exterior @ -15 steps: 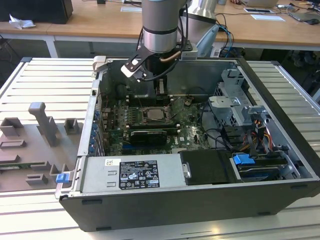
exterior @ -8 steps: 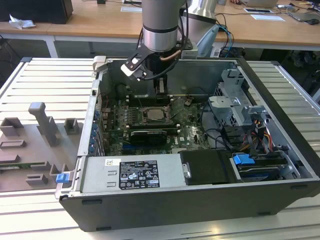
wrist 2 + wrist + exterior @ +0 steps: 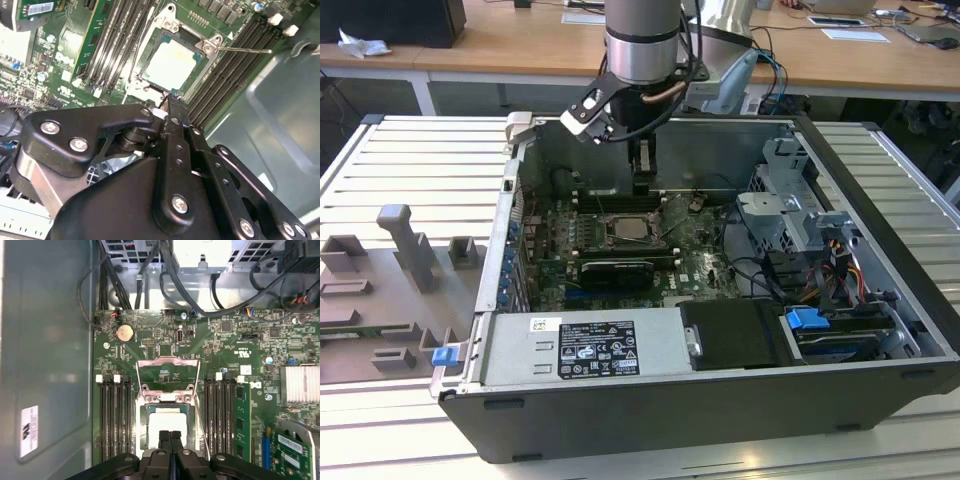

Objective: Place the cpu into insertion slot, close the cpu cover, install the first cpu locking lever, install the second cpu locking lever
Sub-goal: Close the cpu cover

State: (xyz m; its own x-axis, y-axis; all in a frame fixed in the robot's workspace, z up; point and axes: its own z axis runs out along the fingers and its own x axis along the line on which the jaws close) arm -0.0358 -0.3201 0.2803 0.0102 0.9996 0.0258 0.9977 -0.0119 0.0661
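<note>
Your jaws closed on nothing, just beside the cpu (image 3: 172, 62), exterior view mid-frame | case (image 3: 720, 150) walls box you in | slatted desk (image 3: 410, 160) beneath

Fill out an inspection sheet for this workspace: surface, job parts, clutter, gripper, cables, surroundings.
Surface: ribbed metal table carrying an open computer case.
Job's things: cpu sits in the insertion slot; cpu cover is swung open, not over the chip; a thin locking lever juts away from the socket.
Clutter: grey fixture blocks on the table at the exterior view's left.
Gripper: gripper shut, holding nothing, close over the socket's edge.
Cables: black cables run along the case wall; coloured wires lie by the drive bay.
Surroundings: wooden desks behind the table.
</note>
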